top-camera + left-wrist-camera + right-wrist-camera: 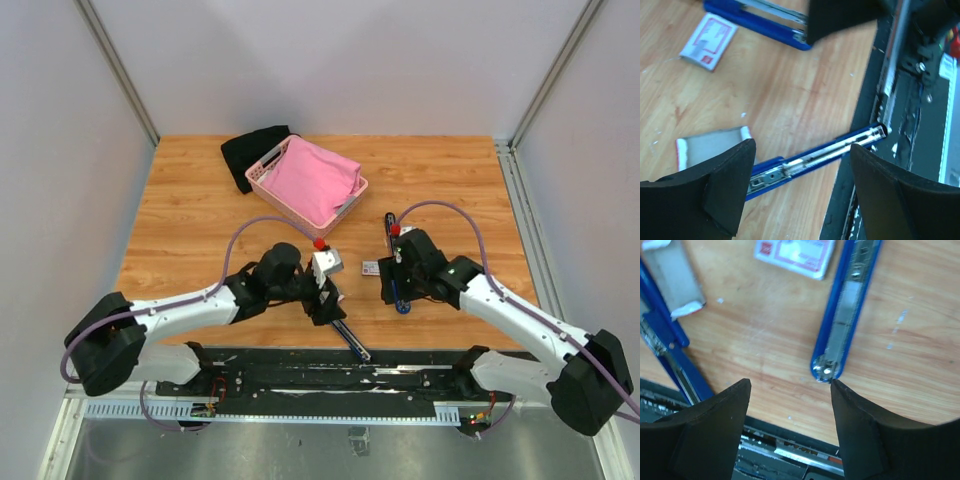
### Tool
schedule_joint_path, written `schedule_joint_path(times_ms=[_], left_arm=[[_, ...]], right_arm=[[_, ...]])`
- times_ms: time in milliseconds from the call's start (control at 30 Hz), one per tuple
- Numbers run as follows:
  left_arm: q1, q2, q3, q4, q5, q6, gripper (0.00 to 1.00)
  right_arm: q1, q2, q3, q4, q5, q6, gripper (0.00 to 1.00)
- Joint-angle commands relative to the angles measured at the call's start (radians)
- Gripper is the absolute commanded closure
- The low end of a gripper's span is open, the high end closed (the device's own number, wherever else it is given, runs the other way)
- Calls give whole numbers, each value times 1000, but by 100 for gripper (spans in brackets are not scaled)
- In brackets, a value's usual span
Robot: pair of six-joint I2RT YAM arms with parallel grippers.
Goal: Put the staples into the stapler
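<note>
Wooden table (200, 220) bears a blue stapler (815, 157), staples (710, 145) and a white carton (710, 40). Left gripper (801, 147) and right gripper (790, 382) both gape wide, holding nothing.

Staples (710, 145): grey block flat on table beside open blue stapler (840, 150); white-red carton (707, 34) apart.

This is a robotics lab test cell, not a home or an office. A wood-grain desk (200, 230) is boxed in on three sides by plain pale panel walls (330, 60) set in bare aluminium framing posts (118, 70). Two white-and-black robot arms, the left arm (190, 308) and the right arm (515, 312), are bolted to a black metal mounting rail (330, 378) along the near edge, with lilac cables (270, 218) looping over them.
</note>
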Motion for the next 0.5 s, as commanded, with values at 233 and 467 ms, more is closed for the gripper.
schedule_joint_path(times_ms=[233, 467], left_arm=[[-306, -104, -170, 111, -198, 412, 15], [-334, -37, -198, 211, -323, 499, 15]], right_arm=[[-284, -30, 22, 45, -141, -61, 33], [-357, -51, -4, 78, -244, -30, 33]])
